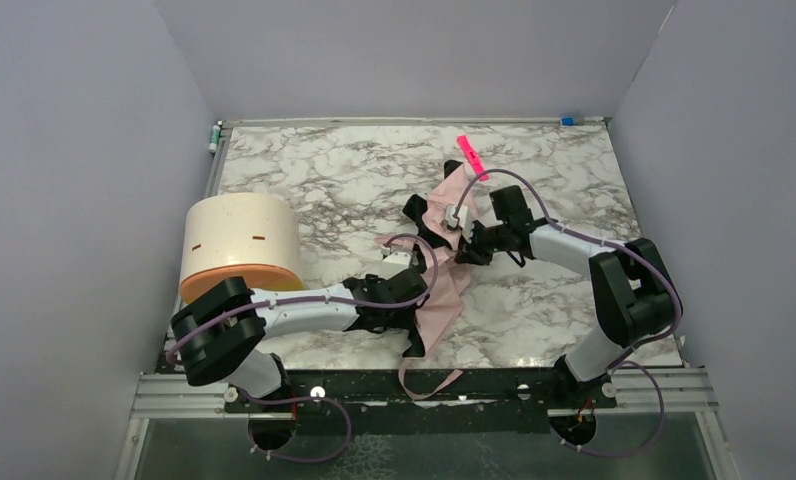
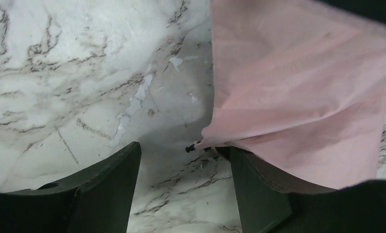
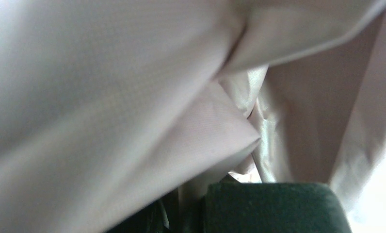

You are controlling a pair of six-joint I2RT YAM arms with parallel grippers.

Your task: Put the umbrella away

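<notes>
The umbrella [image 1: 446, 272] lies crumpled in the middle of the marble table, pale pink fabric with black bits of lining showing. Its pink strap [image 1: 429, 386] hangs over the near edge. My left gripper [image 1: 411, 268] sits at the umbrella's left side. In the left wrist view it [image 2: 184, 194] is open over bare marble, with pink fabric [image 2: 297, 97] draped over the right finger [image 2: 259, 194] and a black rib tip [image 2: 189, 148] just ahead. My right gripper [image 1: 471, 243] is buried in the fabric from the right. In the right wrist view it [image 3: 191, 206] is shut on a fold of the umbrella [image 3: 133, 97].
A cream cylinder with an orange end [image 1: 239, 245] stands on the left, close to my left arm. A bright pink flat strip [image 1: 471, 156] lies beyond the umbrella near the back. Grey walls enclose the table [image 1: 324, 170] on three sides.
</notes>
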